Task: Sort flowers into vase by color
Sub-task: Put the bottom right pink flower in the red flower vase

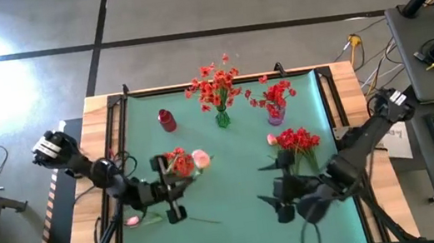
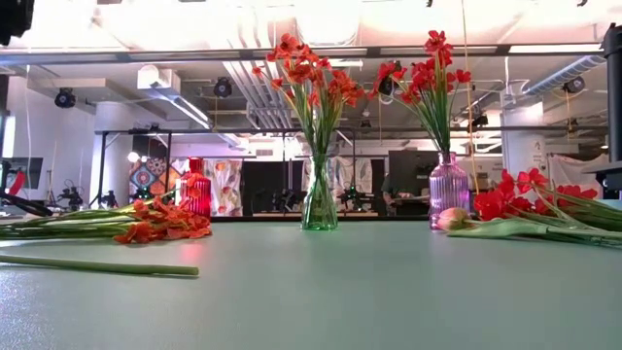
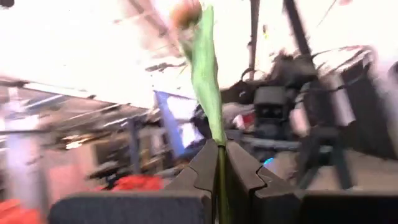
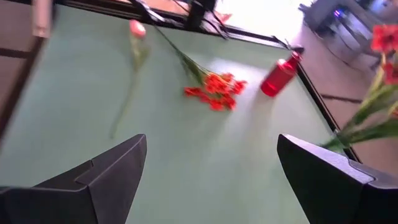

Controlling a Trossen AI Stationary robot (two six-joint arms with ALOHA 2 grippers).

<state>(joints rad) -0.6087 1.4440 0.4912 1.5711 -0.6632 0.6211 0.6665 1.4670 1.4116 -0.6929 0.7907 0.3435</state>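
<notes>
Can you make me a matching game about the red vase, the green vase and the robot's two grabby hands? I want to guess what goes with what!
Things:
1. red vase
2. green vase
3. left gripper
4. right gripper

What goes with it:
A. wide open, holding nothing
B. no flowers in it
C. shut on a green stem
D. orange-red flowers standing in it

Right pairs: 1-B, 2-D, 3-C, 4-A.
</notes>
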